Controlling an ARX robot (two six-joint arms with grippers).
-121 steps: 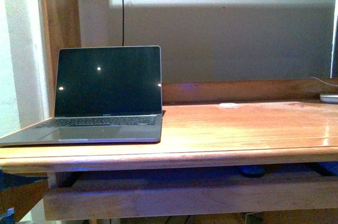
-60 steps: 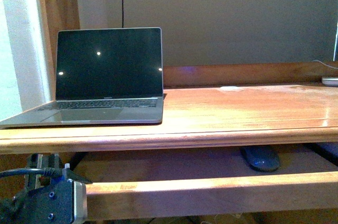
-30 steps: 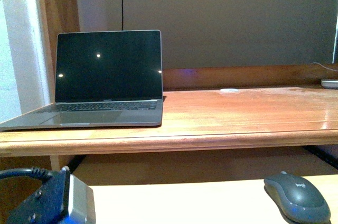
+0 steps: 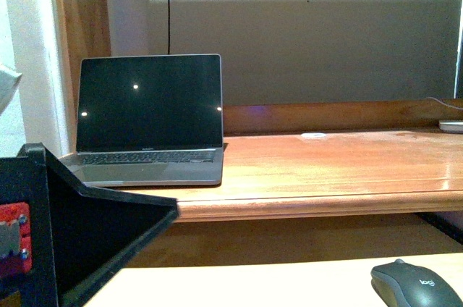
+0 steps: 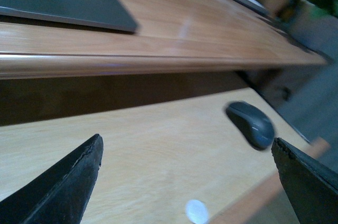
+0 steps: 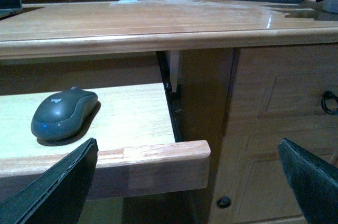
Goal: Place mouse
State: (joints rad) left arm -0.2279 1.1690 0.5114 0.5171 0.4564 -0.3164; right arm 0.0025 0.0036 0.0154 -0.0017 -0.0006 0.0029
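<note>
Tool of left arm (image 5: 186, 142), jaws wide, well away from mouse (image 5: 251, 123)

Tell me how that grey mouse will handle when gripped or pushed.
The mouse looks like a rigid shell, so it should stay stiff when gripped. Its smooth domed top may be slippery; the sides seem safer. Sitting flat on the pull-out shelf, it would likely slide under a push, not roll or tip.
</note>
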